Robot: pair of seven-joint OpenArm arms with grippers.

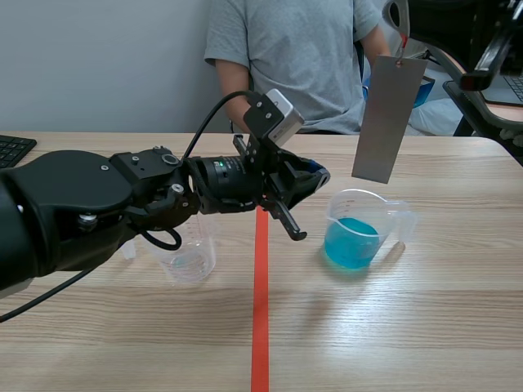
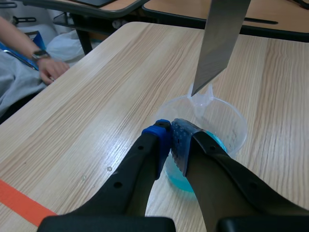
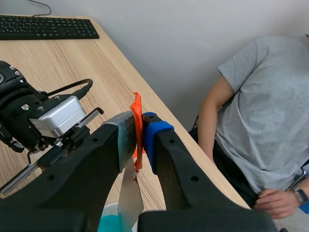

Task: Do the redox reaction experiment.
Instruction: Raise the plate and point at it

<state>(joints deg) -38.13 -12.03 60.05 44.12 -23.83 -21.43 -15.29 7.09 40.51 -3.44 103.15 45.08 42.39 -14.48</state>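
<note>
My left arm [image 1: 98, 204] hides part of the empty beaker [image 1: 196, 261]. From my left wrist, the sheet [image 2: 219, 43] is cut off at its top, and my fingers [image 2: 157, 137] cover the near side of the blue beaker [image 2: 236, 123].

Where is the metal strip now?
Scene view, right side: the metal strip hangs above the blue-liquid beaker, its orange tag pinched by the right gripper.

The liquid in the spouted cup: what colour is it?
The liquid is turquoise blue, clearest in the scene view.
</note>
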